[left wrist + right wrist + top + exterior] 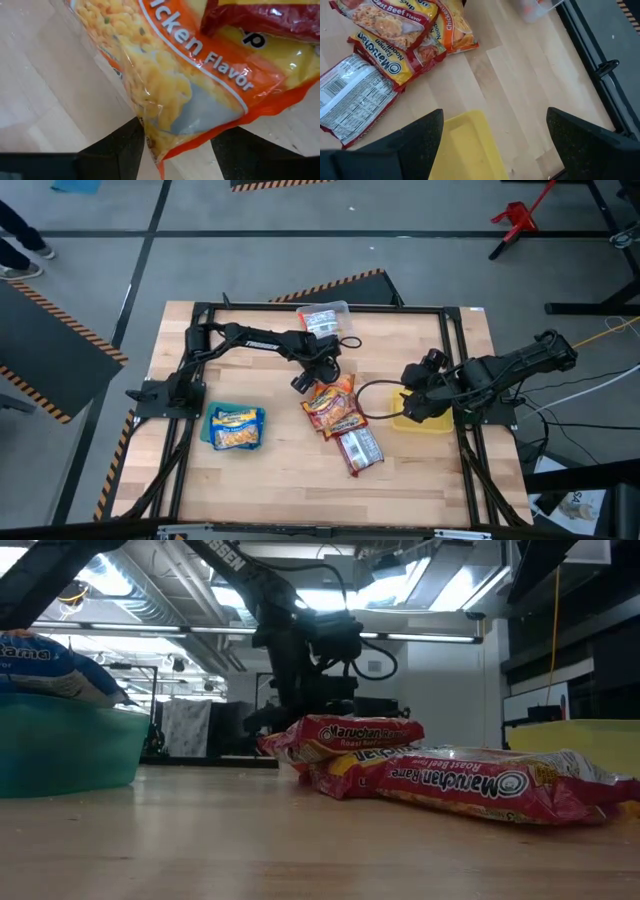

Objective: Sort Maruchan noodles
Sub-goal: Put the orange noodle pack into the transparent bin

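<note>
A loose pile of packets lies mid-table: an orange chicken-flavour packet (343,385), two red roast-beef packets (325,405) overlapping it, and a dark red-and-white one (361,448) lying back side up. My left gripper (303,383) is open at the pile's far left end, and its fingers stand on either side of the orange packet's corner (172,142). My right gripper (415,408) hangs open over the yellow bin (465,145). A blue-and-yellow packet (238,428) lies in the teal bin (212,416). Another packet (320,320) lies in the clear bin (341,308). My left gripper comes at the orange packet's corner (165,150) from above, slanting, with the corner in the wide gap between its fingers. One finger (127,145) stands right at the packet's edge; whether it touches, I cannot tell. The packet lies flat on the table under a red one.
The teal bin (60,745) is near the table's left side, the yellow bin (428,424) at the right, the clear bin at the far edge. Bare wood lies along the near edge (300,490). A black cable (372,395) loops between pile and yellow bin.
</note>
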### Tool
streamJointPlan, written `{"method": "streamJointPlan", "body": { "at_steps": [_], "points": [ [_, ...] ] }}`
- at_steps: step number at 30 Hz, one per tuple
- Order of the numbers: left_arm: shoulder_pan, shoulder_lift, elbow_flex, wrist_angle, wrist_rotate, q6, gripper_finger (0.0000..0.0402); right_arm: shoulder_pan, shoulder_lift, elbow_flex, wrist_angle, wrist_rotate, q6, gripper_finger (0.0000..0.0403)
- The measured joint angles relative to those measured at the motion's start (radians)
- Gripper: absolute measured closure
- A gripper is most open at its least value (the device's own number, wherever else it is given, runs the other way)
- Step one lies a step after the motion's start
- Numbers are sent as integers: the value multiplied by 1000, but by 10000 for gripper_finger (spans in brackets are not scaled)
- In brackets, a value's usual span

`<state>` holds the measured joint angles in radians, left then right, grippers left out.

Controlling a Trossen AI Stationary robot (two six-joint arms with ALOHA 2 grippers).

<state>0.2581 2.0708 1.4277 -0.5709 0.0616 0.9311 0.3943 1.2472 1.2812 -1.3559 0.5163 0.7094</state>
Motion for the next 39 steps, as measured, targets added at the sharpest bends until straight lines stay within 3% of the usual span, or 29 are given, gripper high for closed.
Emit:
{"method": "streamJointPlan", "body": {
  "at_steps": [7, 14, 25, 32, 39],
  "points": [
    [-13, 0, 0, 7, -68, 0, 265, 0, 0, 0, 0, 18, 0, 63],
    [-42, 0, 0, 18, -79, 18, 386, 0, 0, 0, 0, 18, 3, 63],
    [-46, -26, 0, 41, -242, -185, 398, 0, 0, 0, 0, 16, 27, 63],
    [4, -94, 0, 6, -172, -401, 399, 0, 0, 0, -2, 26, 93, 63],
    [24, -156, -1, 2, -143, -492, 400, 0, 0, 0, -7, 59, 134, 63]
  ]
}}
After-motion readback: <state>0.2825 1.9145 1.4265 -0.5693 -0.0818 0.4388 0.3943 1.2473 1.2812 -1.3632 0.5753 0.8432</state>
